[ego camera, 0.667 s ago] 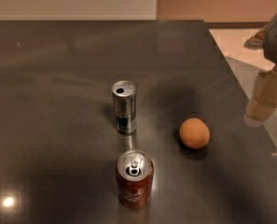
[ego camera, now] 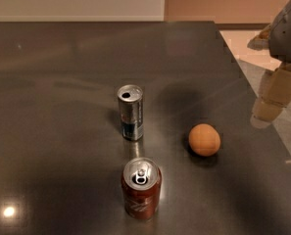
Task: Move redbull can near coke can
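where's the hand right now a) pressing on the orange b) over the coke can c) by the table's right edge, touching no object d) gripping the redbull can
c: the hand hangs by the table's right edge, well apart from the redbull can, the coke can and the orange.

End effector (ego camera: 271, 107) right of redbull can (ego camera: 130, 112)

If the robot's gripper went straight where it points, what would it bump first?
Probably the dark table near its right edge, since the gripper at the right points down there. Depth is unclear.
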`<state>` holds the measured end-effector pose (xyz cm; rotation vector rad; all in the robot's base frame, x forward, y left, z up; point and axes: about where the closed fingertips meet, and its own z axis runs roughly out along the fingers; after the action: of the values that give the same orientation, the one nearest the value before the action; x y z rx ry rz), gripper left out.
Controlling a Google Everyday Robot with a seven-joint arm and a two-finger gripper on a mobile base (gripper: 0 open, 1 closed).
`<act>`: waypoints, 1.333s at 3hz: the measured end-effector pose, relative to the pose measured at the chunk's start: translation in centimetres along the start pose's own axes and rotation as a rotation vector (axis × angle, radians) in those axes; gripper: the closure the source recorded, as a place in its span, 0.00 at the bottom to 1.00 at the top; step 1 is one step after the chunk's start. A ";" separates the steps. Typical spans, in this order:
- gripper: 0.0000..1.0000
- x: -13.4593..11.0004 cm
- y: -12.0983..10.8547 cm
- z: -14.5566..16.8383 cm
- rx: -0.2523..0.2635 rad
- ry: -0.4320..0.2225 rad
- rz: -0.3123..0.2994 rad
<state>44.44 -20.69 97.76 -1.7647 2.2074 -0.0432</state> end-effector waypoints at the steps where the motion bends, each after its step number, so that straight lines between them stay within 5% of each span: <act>1: 0.00 -2.6 -0.3 0.8 -0.047 -0.059 -0.046; 4: 0.00 -15.0 3.9 5.1 -0.190 -0.314 -0.235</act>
<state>44.91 -4.58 95.41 -1.9678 1.8267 0.3761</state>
